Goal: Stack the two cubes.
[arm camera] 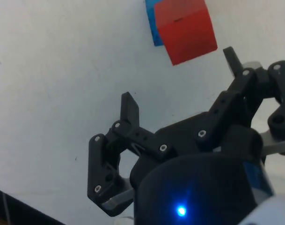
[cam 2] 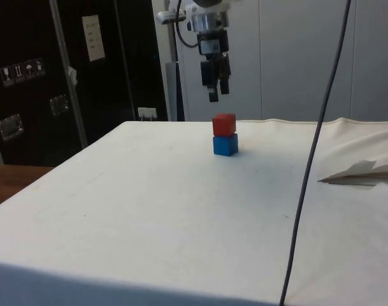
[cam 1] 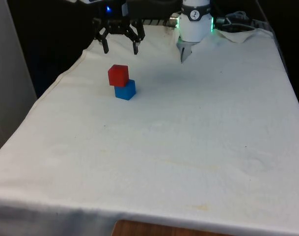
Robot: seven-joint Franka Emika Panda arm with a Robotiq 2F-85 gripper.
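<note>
A red cube (cam 1: 118, 75) (cam 2: 224, 124) (arm camera: 185, 29) rests on top of a blue cube (cam 1: 125, 90) (cam 2: 225, 145) (arm camera: 151, 21) on the white cloth, shifted a little toward the front view's left. My gripper (cam 1: 120, 49) (cam 2: 215, 90) (arm camera: 179, 77) hangs open well above the stack, almost straight over it. Nothing is between its fingers (arm camera: 129, 108), and it touches neither cube.
The white cloth (cam 1: 178, 137) covers the whole table. The robot's white base (cam 1: 194, 22) stands at the far edge, with a folded bit of cloth (cam 2: 362, 172) beside it. A dark cable (cam 2: 315, 146) hangs in front of the side view.
</note>
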